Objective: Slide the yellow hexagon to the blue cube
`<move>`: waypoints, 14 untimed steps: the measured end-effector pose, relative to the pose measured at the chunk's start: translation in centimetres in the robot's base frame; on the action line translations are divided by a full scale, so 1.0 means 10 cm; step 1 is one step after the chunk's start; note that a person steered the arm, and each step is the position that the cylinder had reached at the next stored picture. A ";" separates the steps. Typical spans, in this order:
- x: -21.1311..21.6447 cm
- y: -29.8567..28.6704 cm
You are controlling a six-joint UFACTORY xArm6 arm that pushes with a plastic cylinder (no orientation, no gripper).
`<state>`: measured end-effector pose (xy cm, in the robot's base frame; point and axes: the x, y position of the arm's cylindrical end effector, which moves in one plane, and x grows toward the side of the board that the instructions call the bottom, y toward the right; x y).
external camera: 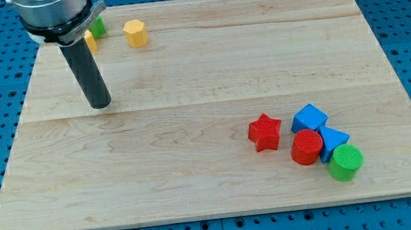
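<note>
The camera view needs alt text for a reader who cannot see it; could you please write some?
A dark rod's tip rests on a wooden board, below and left of a yellow hexagon near the top edge. At lower right cluster a blue cube, red star, red cylinder, another blue block and green cylinder.

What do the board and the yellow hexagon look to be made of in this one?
The board looks like pale, smooth wood: long grain streaks and plank seams run across it. The yellow hexagon, near the view's top left, appears to be matte plastic, uniformly coloured with crisp edges; possibly printed, too small to tell. My tip sits below and left of it, apart.
</note>
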<state>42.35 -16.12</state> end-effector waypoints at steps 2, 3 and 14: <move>-0.73 0.18; -1.12 0.10; 0.07 2.27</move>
<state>43.01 6.58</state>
